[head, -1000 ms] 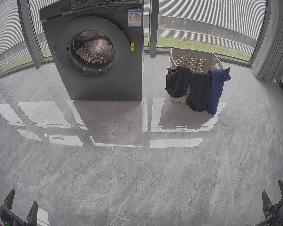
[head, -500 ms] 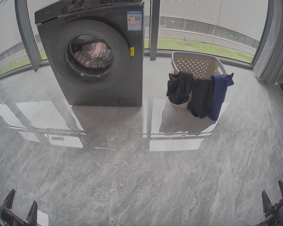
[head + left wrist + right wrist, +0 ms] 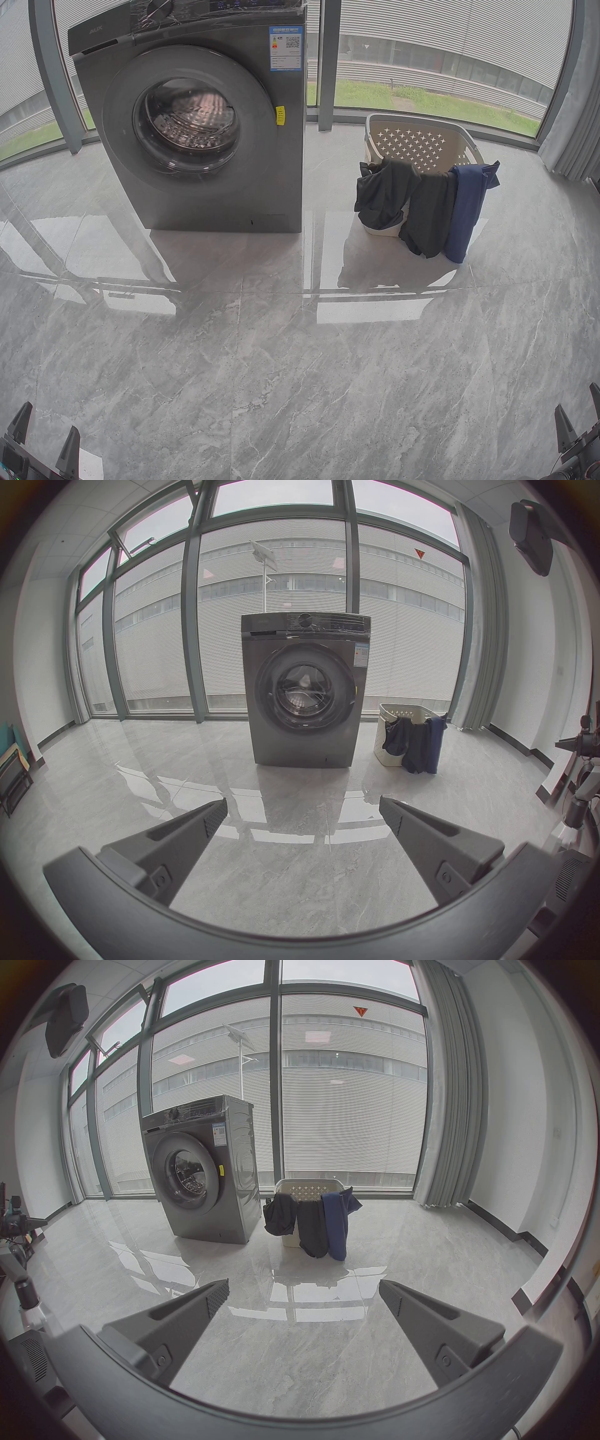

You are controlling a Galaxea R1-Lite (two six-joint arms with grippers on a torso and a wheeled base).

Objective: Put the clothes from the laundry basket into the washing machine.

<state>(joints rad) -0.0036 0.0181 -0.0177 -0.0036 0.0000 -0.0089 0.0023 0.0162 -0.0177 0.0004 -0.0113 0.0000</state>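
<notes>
A grey washing machine (image 3: 200,125) stands at the far left with its round door shut; it also appears as the washing machine (image 3: 305,689) and the washing machine (image 3: 200,1169). To its right sits a beige laundry basket (image 3: 419,134), with two dark garments (image 3: 384,190) and a blue garment (image 3: 467,206) draped over its front rim. The clothes (image 3: 415,742) and clothes (image 3: 309,1219) show far off in the wrist views. My left gripper (image 3: 45,431) and right gripper (image 3: 578,412) hang low near me, both open and empty, far from the basket.
Glossy grey tile floor (image 3: 300,362) stretches between me and the machine. Tall windows (image 3: 437,56) run behind both, and a grey curtain (image 3: 575,100) hangs at the far right.
The whole head view has shifted: the machine and basket look slightly larger and lower in the picture, so the camera has come closer. Both grippers keep their height.
</notes>
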